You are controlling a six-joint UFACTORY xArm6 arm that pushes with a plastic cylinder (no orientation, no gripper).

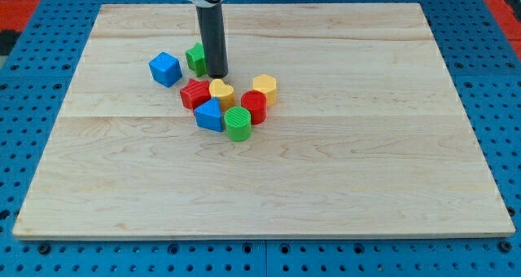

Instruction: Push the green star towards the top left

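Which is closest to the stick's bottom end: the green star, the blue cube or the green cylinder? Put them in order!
From my tip:
1. Green star, right beside it on the view's left.
2. Blue cube, farther to the view's left.
3. Green cylinder, farthest, toward the view's bottom.

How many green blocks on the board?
2. The green star sits at the cluster's top left, partly behind my tip; the green cylinder is at the cluster's bottom. The rod may hide part of the star.
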